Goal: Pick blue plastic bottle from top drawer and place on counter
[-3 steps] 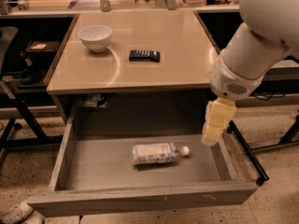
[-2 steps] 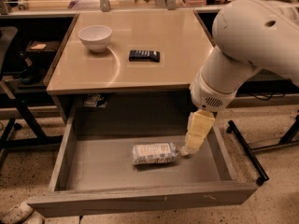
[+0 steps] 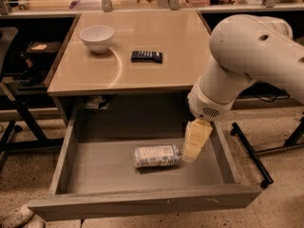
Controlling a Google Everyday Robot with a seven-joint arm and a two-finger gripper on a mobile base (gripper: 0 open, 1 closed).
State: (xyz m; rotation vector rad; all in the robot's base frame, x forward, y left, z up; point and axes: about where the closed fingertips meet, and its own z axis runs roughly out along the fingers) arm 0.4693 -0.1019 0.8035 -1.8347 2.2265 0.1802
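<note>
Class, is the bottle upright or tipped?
Tipped: the blue plastic bottle lies sideways on the top drawer floor, gripper beside one end.

The counter (image 3: 156, 75) has a smooth beige top, glossy enough to throw back pale streaks of light around the smooth white bowl (image 3: 97, 37) and the matt dark gadget (image 3: 147, 56). The top drawer (image 3: 142, 203) below it is a dull, flat grey with no shine. The blue plastic bottle (image 3: 156, 156) lying in the drawer shows a pale printed label, and the gripper (image 3: 191, 155), hanging just at its right end inside the drawer, looks like matt cream plastic below the arm's (image 3: 247, 51) smooth white shell.
</note>
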